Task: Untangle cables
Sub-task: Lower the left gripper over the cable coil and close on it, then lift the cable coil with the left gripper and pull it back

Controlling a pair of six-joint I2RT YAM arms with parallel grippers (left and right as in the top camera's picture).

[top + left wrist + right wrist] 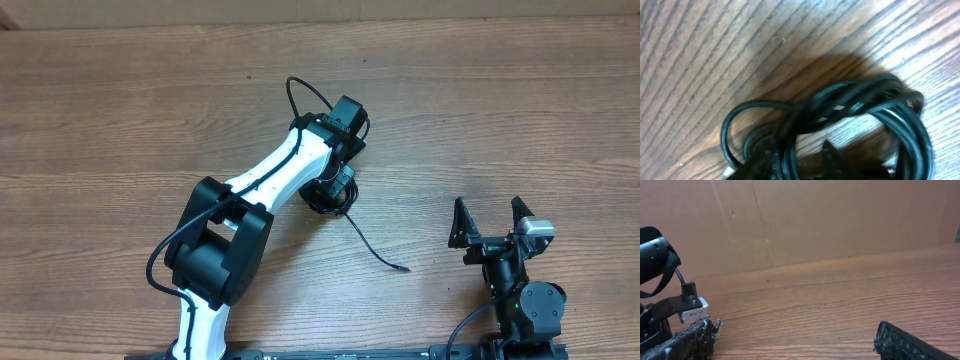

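Note:
The cables (345,205) are thin black cords coiled in a small bundle on the wooden table near the middle. One loose tail (372,247) runs down-right and ends in a small plug. My left gripper (332,188) points down onto the bundle. In the left wrist view the bundle (875,100) fills the lower half. My dark, blurred fingers (797,165) sit close together at the bottom edge with strands between them. My right gripper (490,222) is open and empty at the lower right, well apart from the cables. Its fingertips (795,340) stand wide apart above bare wood.
The wooden table (120,110) stretches all around the bundle. A brown cardboard wall (815,220) stands along the far edge. The left arm's white and black links (225,235) cross the lower left, with a thick black wire looping above the wrist (300,90).

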